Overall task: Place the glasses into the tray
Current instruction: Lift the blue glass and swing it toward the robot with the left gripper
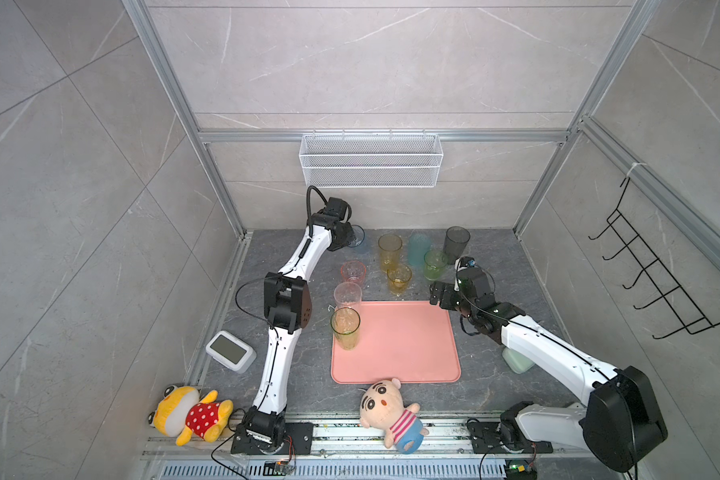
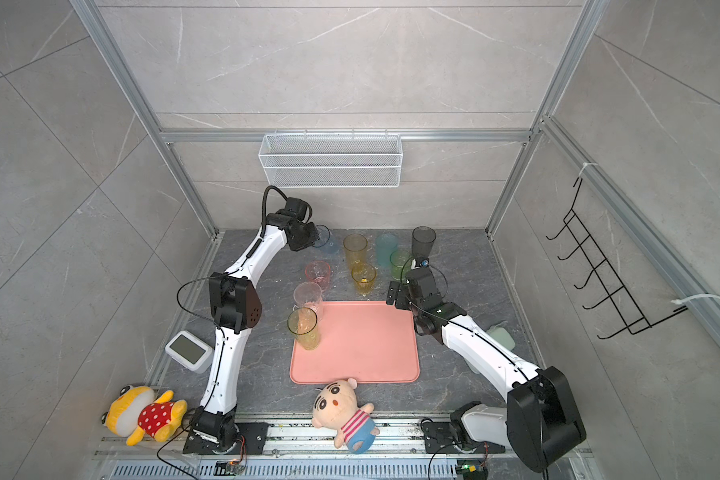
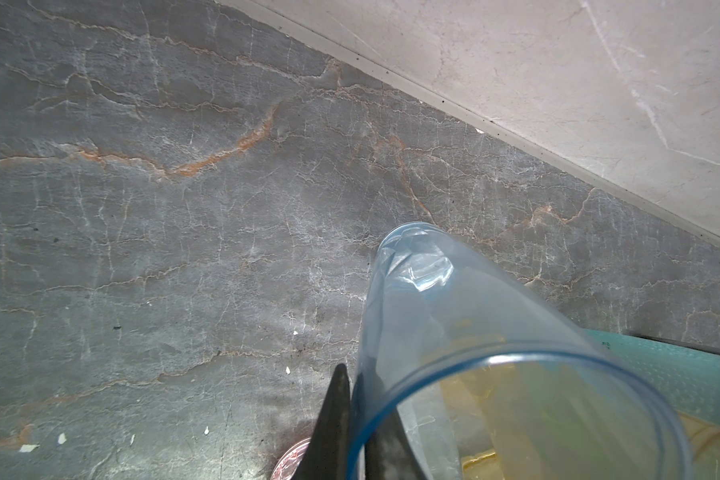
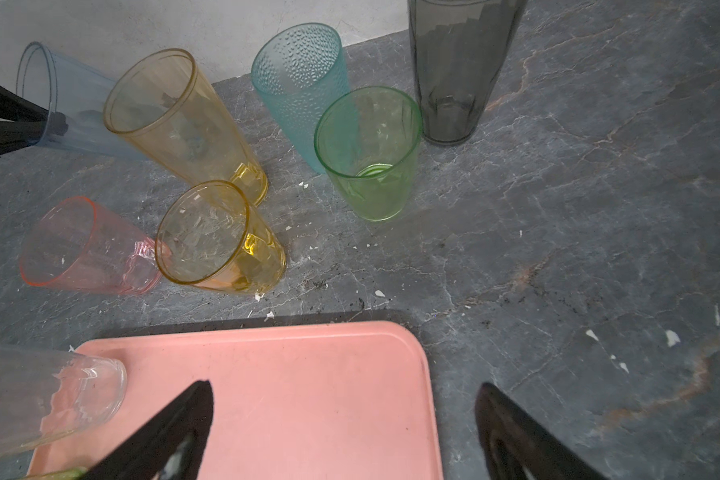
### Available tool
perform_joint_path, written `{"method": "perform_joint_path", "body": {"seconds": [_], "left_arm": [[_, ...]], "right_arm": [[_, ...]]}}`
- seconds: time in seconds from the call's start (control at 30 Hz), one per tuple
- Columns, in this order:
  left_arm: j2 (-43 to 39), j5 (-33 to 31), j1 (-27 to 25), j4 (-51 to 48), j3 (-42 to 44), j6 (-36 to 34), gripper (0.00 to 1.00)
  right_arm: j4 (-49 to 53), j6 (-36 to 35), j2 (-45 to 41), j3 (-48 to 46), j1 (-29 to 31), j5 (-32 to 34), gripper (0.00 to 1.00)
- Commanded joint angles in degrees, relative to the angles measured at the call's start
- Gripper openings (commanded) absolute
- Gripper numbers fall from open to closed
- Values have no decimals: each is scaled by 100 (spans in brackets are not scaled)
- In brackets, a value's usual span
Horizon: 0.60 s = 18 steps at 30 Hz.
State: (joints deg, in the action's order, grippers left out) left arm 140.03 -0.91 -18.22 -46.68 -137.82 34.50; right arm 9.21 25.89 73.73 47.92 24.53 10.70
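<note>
My left gripper [image 3: 358,415] is shut on the rim of a blue glass [image 3: 454,332], one finger inside and one outside. This blue glass [image 1: 358,240] is at the back left of the table and leans toward the gripper [image 4: 17,120]. Beside it stand a tall amber glass [image 1: 389,249], a teal [image 1: 418,247], a smoky grey [image 1: 456,243], a green [image 1: 435,264], a short amber [image 1: 399,279] and a pink glass [image 1: 353,272]. A clear glass [image 1: 347,295] sits at the salmon-pink tray's [image 1: 408,345] far left corner. A yellow-green glass [image 1: 345,326] stands at the tray's left edge. My right gripper [image 4: 346,388] hangs open and empty over the tray's far right corner.
A white wire basket [image 1: 371,162] hangs on the back wall and a black hook rack [image 1: 649,282] on the right wall. A white clock-like box [image 1: 230,351], a frog doll [image 1: 188,415] and a boy doll [image 1: 387,411] lie near the front. A pale green box [image 1: 516,361] sits under my right arm.
</note>
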Motion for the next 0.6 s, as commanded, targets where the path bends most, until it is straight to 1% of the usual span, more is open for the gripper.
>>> {"method": "perform_joint_path", "body": {"seconds": [0.0,0.17,0.23,0.57], "left_arm": [[-414,-102,38,34,33,-72,0],[-601,-109,36,18,267,-108,0],[-852,-120,38,14,364,-146,0],[-1554,-181,38,-339,776,-345,0]], "right_arm": [[81,64,53,176,32,-42,99],[90,65,84,200,35,-55,99],[97,61,104,198,33,-68,99],[99,66,105,204,30,-77,99]]}}
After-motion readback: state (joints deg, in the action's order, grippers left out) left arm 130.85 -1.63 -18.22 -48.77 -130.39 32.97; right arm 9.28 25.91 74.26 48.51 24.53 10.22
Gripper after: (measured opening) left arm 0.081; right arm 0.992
